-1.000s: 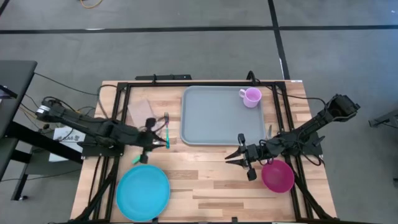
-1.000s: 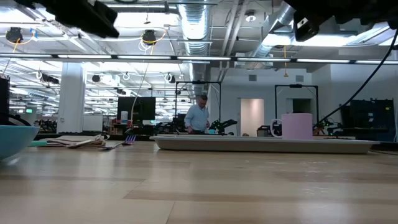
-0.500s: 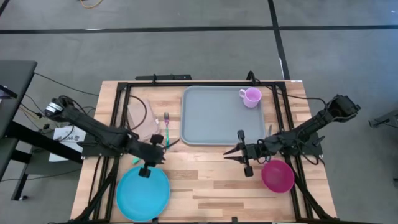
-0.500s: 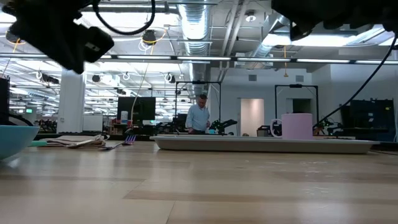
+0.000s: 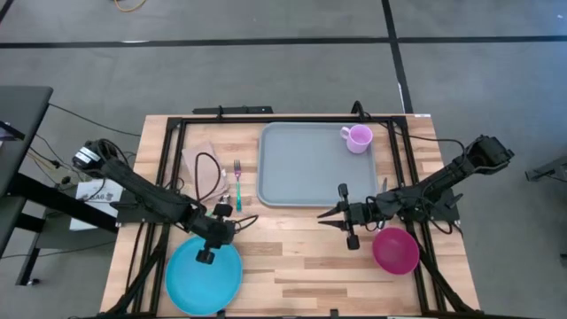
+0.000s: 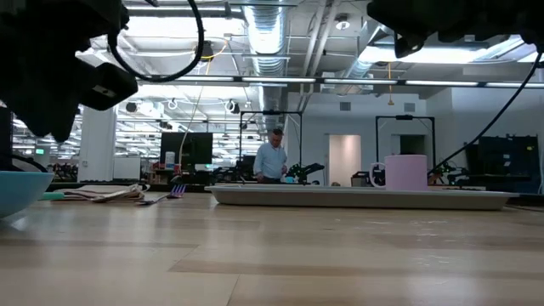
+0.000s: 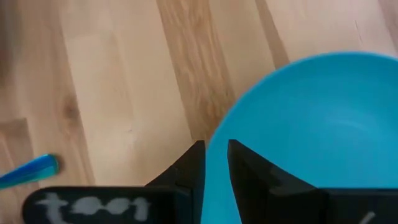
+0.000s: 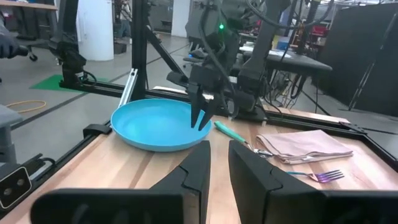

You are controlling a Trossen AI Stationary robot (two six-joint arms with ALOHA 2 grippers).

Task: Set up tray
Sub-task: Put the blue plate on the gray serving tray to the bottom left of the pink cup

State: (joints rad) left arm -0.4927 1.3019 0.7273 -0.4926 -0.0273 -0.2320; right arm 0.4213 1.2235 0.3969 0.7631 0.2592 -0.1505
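Note:
The grey-blue tray lies flat at the table's far middle, with a pink cup standing in its far right corner. The round blue plate lies near the front left corner. My left gripper hangs over the plate's far rim, pointing steeply down, its fingers a narrow gap apart and clear of the plate. Just in front of the tray's near edge my right gripper stands level, its fingers a narrow gap apart with nothing between them.
A pink bowl sits near the front right. A folded napkin, a fork and a teal-handled utensil lie left of the tray. Bare wood shows between plate and bowl. A person stands far off in the room.
My left gripper has gone from beside the fork toward the table's near edge and down, tipping steeply downward, until it hangs over the blue plate's far rim. The fork and the utensil have stayed on the table.

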